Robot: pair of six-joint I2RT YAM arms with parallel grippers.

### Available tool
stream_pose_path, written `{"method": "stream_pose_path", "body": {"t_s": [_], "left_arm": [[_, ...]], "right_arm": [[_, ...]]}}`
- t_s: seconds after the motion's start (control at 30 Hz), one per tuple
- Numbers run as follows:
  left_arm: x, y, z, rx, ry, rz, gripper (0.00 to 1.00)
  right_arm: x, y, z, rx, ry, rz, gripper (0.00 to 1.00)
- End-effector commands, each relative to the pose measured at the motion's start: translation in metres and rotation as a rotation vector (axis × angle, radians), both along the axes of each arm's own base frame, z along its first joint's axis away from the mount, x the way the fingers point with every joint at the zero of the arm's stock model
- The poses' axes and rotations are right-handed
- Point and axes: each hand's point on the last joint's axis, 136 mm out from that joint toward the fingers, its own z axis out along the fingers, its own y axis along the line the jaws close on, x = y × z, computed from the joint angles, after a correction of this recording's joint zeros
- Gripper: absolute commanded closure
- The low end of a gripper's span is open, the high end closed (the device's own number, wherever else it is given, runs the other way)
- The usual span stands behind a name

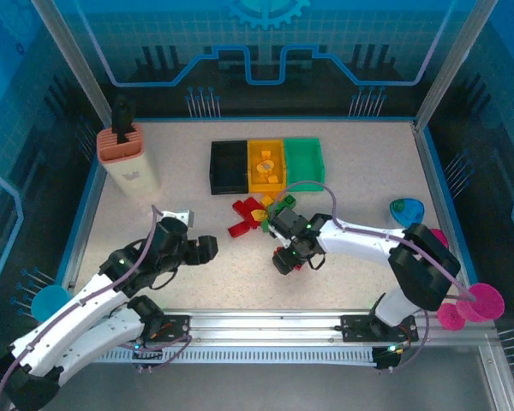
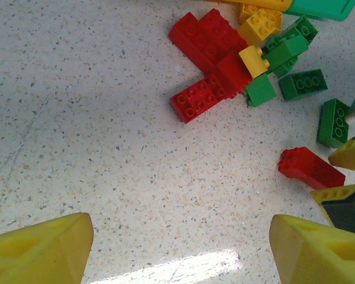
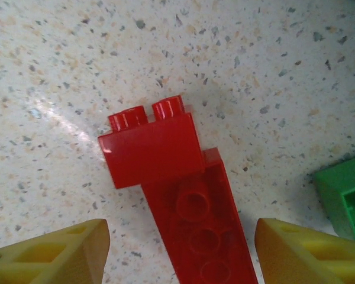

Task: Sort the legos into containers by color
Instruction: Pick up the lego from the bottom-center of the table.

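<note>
Bricks of yellow plastic (image 1: 265, 164) lie in the yellow-orange bin (image 1: 266, 143); red and green ones (image 1: 240, 224) wait on the desk (image 1: 240, 282). Left jaws wide, empty; right jaws wide around a long red brick (image 3: 204, 236).

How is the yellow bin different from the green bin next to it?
The yellow bin sits in the middle of the row; the green bin is at its right end. The yellow bin holds several yellow bricks; the green bin looks empty. Both are open rectangular bins of equal size.
</note>
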Motion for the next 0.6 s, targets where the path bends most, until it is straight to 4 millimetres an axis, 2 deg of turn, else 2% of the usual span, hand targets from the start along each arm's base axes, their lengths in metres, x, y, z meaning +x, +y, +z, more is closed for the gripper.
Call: {"method": "stream_pose_path", "body": {"t_s": [0.0, 0.17, 0.3, 0.37, 0.47, 0.57], "left_arm": [[-0.005, 0.005, -0.009, 0.013, 0.027, 0.02, 0.21], [-0.005, 0.006, -0.008, 0.011, 0.021, 0.023, 0.21], [-0.006, 0.007, -0.006, 0.01, 0.015, 0.025, 0.22], [-0.006, 0.007, -0.004, 0.01, 0.011, 0.023, 0.22], [-0.006, 0.008, -0.003, 0.006, 0.008, 0.026, 0.22], [-0.007, 0.008, -0.003, 0.005, 0.008, 0.026, 0.22]], "right_arm": [[0.004, 0.005, -0.005, -0.037, -0.006, 0.032, 0.35], [0.002, 0.006, -0.012, -0.074, -0.003, 0.035, 0.43], [-0.001, 0.007, -0.007, -0.114, -0.035, 0.042, 0.6], [-0.002, 0.01, 0.002, -0.124, -0.059, 0.05, 0.67], [-0.002, 0.018, 0.021, -0.095, -0.091, 0.048, 0.69], [0.003, 0.032, 0.048, -0.03, -0.128, 0.055, 0.69]]}}
